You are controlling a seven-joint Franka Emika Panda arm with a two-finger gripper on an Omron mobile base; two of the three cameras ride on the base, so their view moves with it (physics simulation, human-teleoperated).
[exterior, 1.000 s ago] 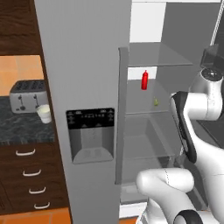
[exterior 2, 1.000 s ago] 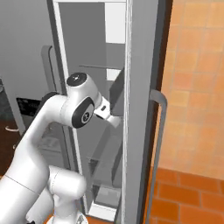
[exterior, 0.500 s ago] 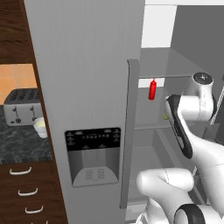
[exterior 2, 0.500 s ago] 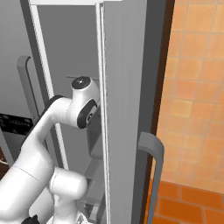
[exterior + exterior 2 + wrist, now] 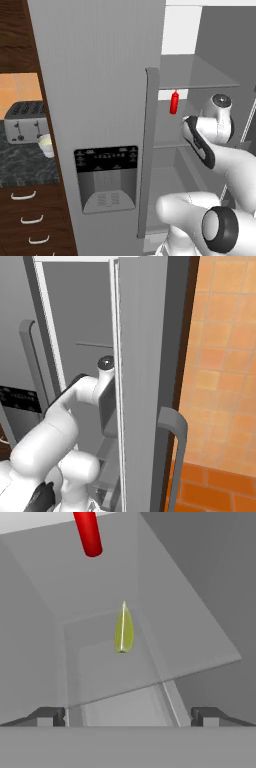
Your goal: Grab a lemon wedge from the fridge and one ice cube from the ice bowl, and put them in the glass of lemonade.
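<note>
With fingers spread wide and empty, the gripper point(image 5: 128, 714) should advance straight, centring the small yellow-green lemon wedge point(image 5: 124, 631) mid-shelf.

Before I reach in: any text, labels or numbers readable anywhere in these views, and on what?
No text can be read anywhere.
Dispenser panel on the fridge door: rows of small pale marks, too small and blurred to read.
Red bottle on the fridge shelf: no label visible.
Toaster and glass of lemonade on the counter: no markings visible.
Lemon wedge: plain, no text.
</note>
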